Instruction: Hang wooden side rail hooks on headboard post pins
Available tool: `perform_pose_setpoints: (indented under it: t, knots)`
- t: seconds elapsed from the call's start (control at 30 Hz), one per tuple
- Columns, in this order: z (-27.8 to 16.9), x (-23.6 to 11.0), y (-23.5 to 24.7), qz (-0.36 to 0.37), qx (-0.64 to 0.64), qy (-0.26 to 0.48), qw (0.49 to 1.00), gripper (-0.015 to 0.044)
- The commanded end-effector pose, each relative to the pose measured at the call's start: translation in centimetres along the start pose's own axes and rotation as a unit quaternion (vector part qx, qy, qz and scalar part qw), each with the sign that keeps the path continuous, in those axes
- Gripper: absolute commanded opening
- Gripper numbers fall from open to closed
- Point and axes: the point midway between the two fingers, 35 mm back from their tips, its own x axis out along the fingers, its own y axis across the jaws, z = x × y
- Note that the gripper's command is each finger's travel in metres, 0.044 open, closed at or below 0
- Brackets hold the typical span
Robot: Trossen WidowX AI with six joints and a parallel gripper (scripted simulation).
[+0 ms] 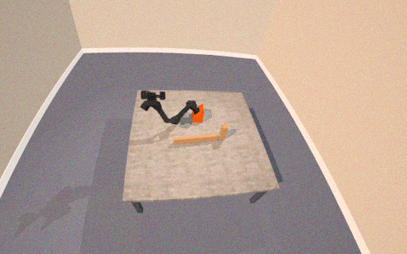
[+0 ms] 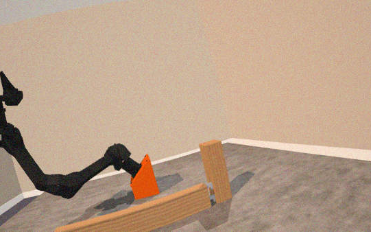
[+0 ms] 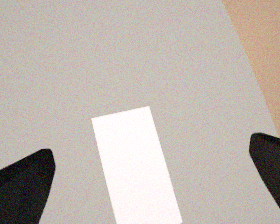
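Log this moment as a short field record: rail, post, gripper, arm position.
rail: wooden side rail lies low on the table, one end butted against the post
post: headboard post upright, slightly tilted
hooks: steel hooks show at the rail-post joint; seating on the pins cannot be told
gripper: gripper open, nothing between the fingers
arm position: orange arm base behind the rail, apart from it
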Motion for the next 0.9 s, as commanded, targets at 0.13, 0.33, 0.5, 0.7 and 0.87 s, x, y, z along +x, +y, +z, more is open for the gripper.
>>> perform_pose_setpoints:
  t: [0.13,0.33,0.5,0.7,0.87]
  knots:
    - [-8.6,-0.9,-1.9,0.031,-0.261,-0.003,0.965,0.0440]
    - [-14.5,-0.4,-6.4,0.037,-0.422,0.032,0.905,0.0440]
    - [-17.6,0.3,-9.9,0.035,-0.545,0.035,0.837,0.0440]
    - [-20.1,1.8,-14.9,0.019,-0.686,0.034,0.727,0.0440]
    - [-20.8,3.3,-19.6,-0.003,-0.784,0.040,0.620,0.0440]
